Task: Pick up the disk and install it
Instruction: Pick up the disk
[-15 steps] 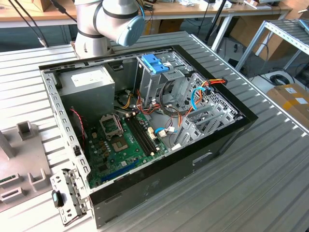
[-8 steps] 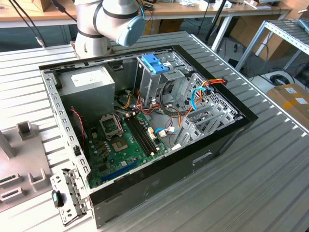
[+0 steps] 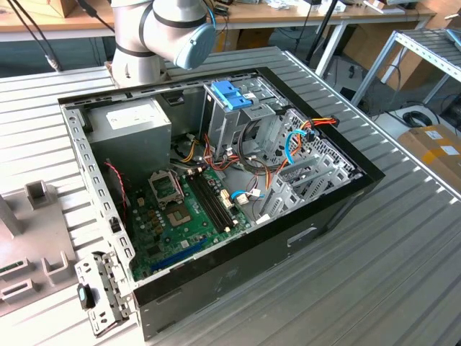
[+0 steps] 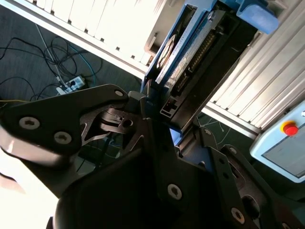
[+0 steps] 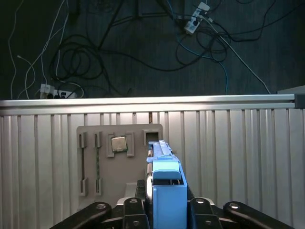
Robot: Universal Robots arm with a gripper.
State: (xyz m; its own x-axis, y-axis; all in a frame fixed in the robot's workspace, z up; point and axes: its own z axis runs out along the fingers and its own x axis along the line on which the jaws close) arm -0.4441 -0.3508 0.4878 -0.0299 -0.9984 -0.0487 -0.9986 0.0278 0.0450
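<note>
The disk [image 4: 183, 50] is a flat dark drive seen edge-on, with blue plastic rails along its sides. My gripper [image 4: 157, 109] is shut on its near end, a black finger [image 4: 71, 119] pressing from each side. In the first wrist view the disk [image 5: 167, 183] stands between the black fingers [image 5: 131, 207], held in the air over the slatted metal table [image 5: 238, 157] and beside a grey parts tray [image 5: 119, 157]. In the exterior view the arm [image 3: 169, 32] rises behind the open computer case [image 3: 216, 180].
Inside the case are a metal drive cage with a blue handle [image 3: 232, 94], a grey power-supply box [image 3: 137, 119], a green motherboard [image 3: 180, 216] and loose cables [image 3: 288, 144]. The grey tray [image 3: 29, 245] lies at the exterior view's left. Cables cover the floor [image 5: 119, 47] past the table edge.
</note>
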